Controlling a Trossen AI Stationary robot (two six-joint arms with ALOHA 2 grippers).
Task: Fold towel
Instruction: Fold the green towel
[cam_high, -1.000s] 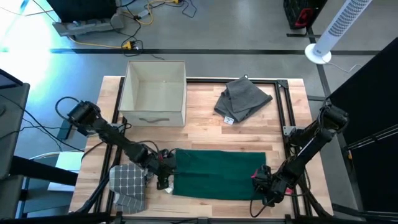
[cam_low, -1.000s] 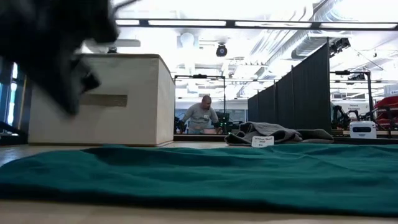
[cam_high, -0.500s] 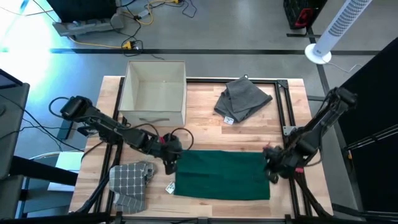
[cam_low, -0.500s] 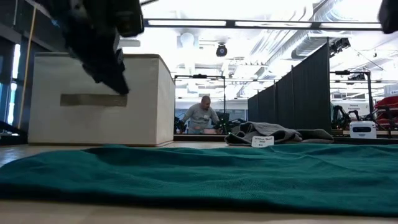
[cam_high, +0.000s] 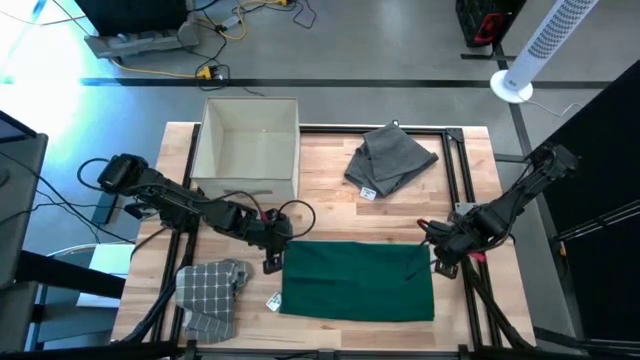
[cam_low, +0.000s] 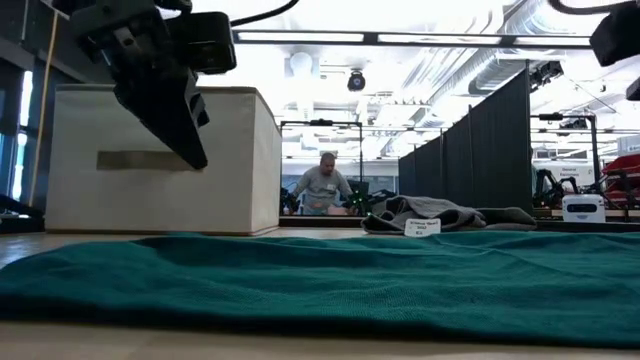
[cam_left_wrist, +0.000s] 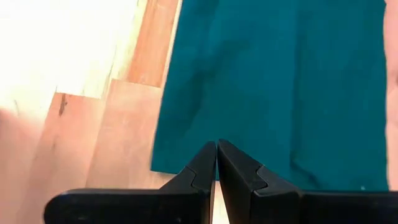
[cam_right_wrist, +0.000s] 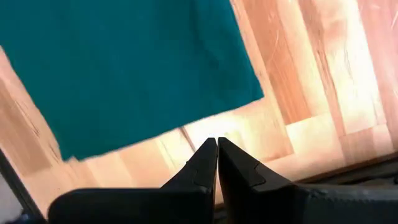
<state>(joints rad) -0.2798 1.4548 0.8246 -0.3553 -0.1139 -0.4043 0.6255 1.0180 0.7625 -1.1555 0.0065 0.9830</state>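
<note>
The left gripper (cam_high: 272, 262), fingers clenched on nothing, hangs just off the green towel's (cam_high: 357, 281) far left corner. The right gripper (cam_high: 437, 266), likewise pinched closed and empty, hangs by its far right corner. The towel lies flat near the table's (cam_high: 330, 200) front edge, the beige box (cam_high: 248, 150) and grey cloth (cam_high: 390, 160) beyond it.

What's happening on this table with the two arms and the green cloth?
Two robot arms are working on folding a green towel, which lies flat on the wooden table. Neither holds it: the left gripper hovers by the towel's left far corner and the right gripper by its right far corner, both with fingers shut on nothing. A grey towel, a checkered cloth and a beige box sit untouched nearby.
</note>
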